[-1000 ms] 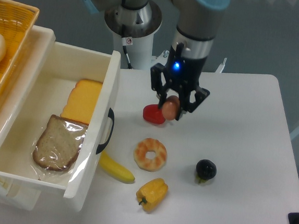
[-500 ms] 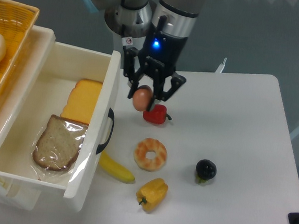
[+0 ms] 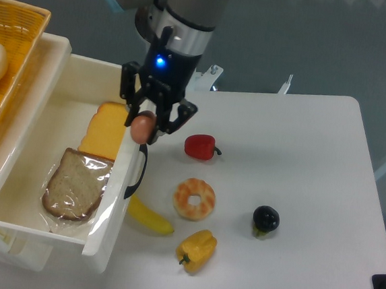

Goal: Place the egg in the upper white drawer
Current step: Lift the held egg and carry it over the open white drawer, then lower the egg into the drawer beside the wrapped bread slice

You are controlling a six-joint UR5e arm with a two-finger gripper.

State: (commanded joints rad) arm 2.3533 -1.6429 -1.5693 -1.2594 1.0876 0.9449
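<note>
Claw [image 3: 144, 128]: clamped on the egg [image 3: 141, 127], held in the air over the front wall of the upper white drawer [image 3: 134, 136]. Drawer contents: 1 bagged bread slice [image 3: 76, 183], 1 yellow slice [image 3: 108, 130]. Desk [image 3: 299, 167]: red pepper [image 3: 200, 146], doughnut [image 3: 194, 199], banana [image 3: 149, 217].

Lighting's pretty even and bright, looks like soft overhead light. The white tabletop [image 3: 300, 160] comes out clean, not blown out. Shadows are short and soft, tucked right under the small stuff like the black round fruit [image 3: 265, 219]. Bit of glare on the clear plastic wrap over the brown bread slice [image 3: 74, 183], and a blue LED glows on the robot wrist [image 3: 161, 62]. Overall slightly soft, low-res and a bit grainy.
</note>
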